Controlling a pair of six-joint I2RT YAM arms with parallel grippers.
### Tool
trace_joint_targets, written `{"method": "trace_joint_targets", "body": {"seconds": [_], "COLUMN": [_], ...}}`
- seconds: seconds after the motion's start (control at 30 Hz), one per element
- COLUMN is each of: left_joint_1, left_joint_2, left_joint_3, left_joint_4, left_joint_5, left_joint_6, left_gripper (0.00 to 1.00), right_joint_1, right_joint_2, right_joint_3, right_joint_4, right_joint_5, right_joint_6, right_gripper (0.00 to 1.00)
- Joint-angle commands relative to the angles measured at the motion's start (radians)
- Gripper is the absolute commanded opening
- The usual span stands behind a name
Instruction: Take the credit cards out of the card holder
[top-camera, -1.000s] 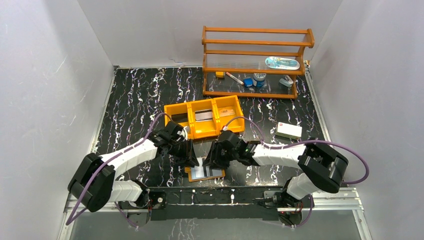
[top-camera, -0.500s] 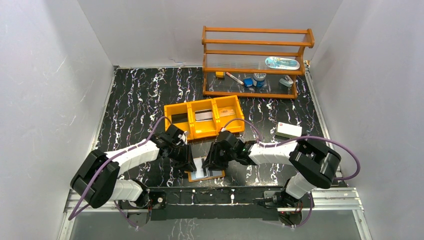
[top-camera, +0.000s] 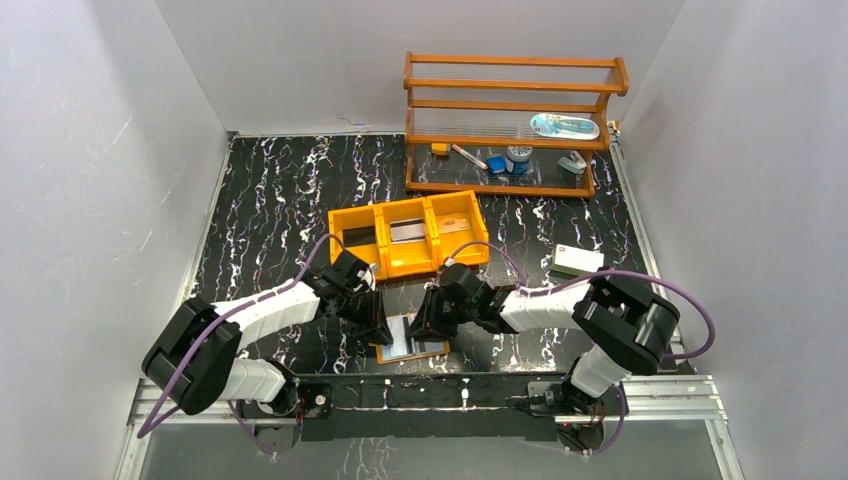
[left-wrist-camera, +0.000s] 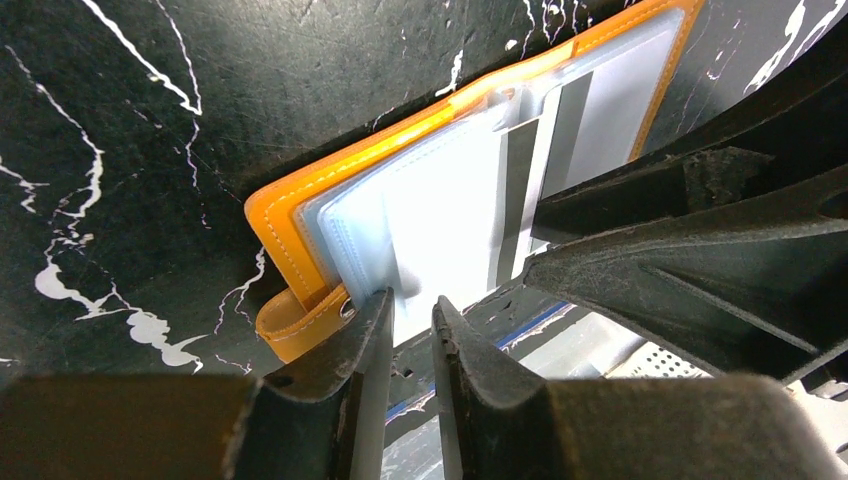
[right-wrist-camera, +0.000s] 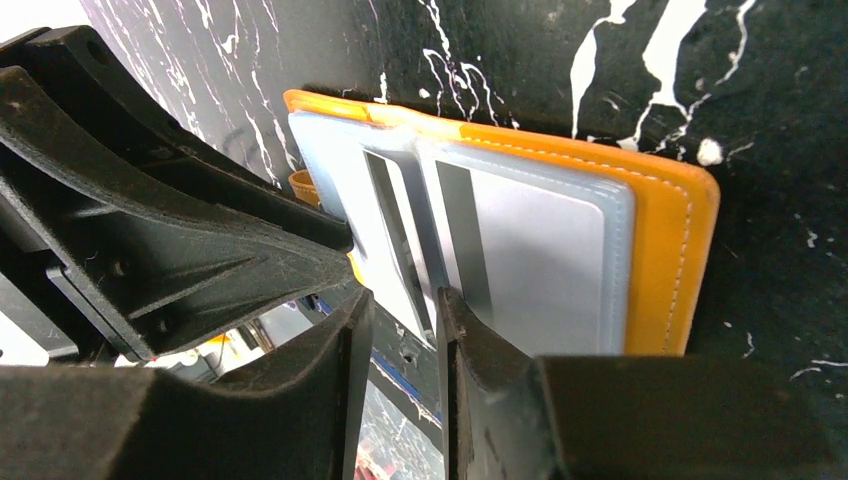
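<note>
Apparently partway: three cards (top-camera: 406, 231) lie in the orange tray (top-camera: 405, 270); striped credit cards (right-wrist-camera: 540, 260) sit in the open card holder (top-camera: 410, 338) at the near edge of the table (top-camera: 270, 200); the left gripper (left-wrist-camera: 412, 300) and right gripper (right-wrist-camera: 403, 300) stand nearly together at its pockets; whether they pinch, I cannot tell.

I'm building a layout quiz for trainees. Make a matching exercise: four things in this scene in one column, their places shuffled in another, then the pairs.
Things:
1. orange-tan leather-like folding card holder
2. orange plastic three-compartment tray
3. small white box with a red mark
4. wooden shelf rack

Places on the black marbled table:
A. far edge, at the back
B. right side
C. near edge, lying open
D. middle

Pairs: 1-C, 2-D, 3-B, 4-A
</note>
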Motion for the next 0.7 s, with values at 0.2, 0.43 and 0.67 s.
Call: {"method": "trace_joint_targets", "body": {"seconds": [0.2, 0.43, 0.67], "left_joint_1": [-0.010, -0.012, -0.014], "left_joint_2": [0.014, 0.010, 0.019], "left_joint_3": [-0.019, -0.021, -0.019], "left_joint_4": [-0.039, -0.039, -0.039], "left_joint_5": [-0.041, -0.040, -0.042], "left_joint_6": [0.009, 0.010, 0.011], "left_gripper": [0.20, 0.16, 0.15], "right_joint_1": [-0.007, -0.008, -0.009], "right_joint_2": [0.016, 0.017, 0.037], "right_joint_3": [-0.020, 0.006, -0.006], "right_joint_4": [0.118, -0.048, 0.044], "right_joint_5": [-0.050, 0.031, -0.015], "right_joint_6": [0.019, 0.019, 0.012], "right_gripper": [0.34, 0.42, 0.40]}}
